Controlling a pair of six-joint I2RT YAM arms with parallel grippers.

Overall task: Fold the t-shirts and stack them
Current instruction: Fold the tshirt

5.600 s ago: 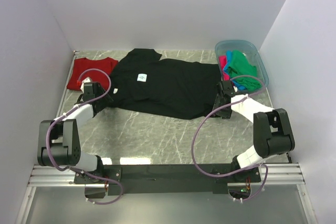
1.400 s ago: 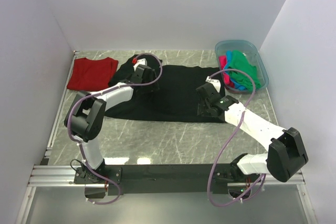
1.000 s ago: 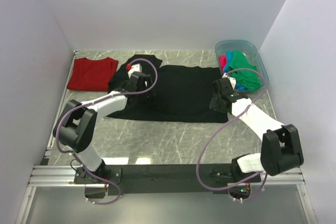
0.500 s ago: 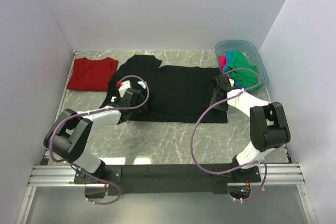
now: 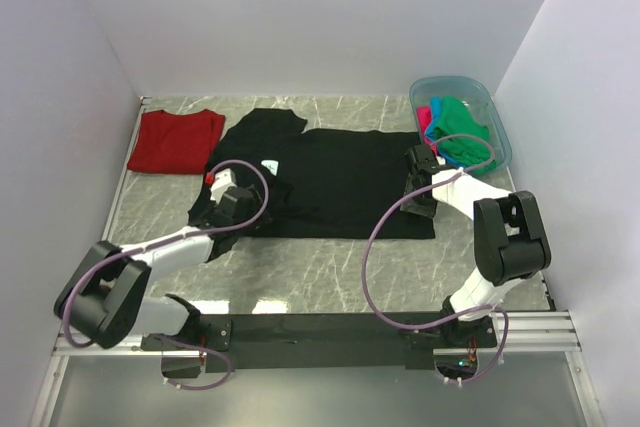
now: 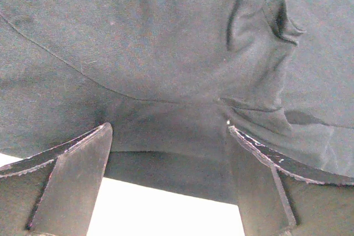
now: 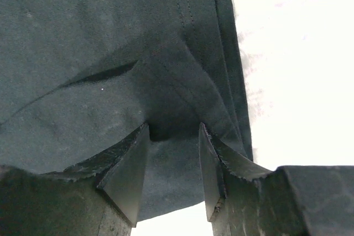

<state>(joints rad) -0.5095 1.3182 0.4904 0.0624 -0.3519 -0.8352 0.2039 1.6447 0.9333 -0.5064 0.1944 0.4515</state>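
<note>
A large black t-shirt (image 5: 340,182) lies spread across the middle of the table, its small white label (image 5: 271,166) showing near the left. My left gripper (image 5: 245,209) sits at the shirt's near-left edge; in the left wrist view it (image 6: 168,134) stands wide open, the black cloth (image 6: 166,53) lying under and beyond its fingers. My right gripper (image 5: 418,192) rests at the shirt's right edge. In the right wrist view it (image 7: 174,131) is partly open, with puckered black cloth (image 7: 83,53) at its tips. A dark red t-shirt (image 5: 175,139) lies folded at the far left.
A translucent blue tub (image 5: 497,117) at the far right holds green (image 5: 462,122), pink (image 5: 425,119) and blue cloth. White walls close in the table on three sides. Bare marble table (image 5: 330,267) lies between the shirt and the arm bases.
My left gripper has drawn back from the collar area to the shirt's near-left edge, and the white label still shows. The right gripper has stayed at the right edge, shifting slightly nearer.
</note>
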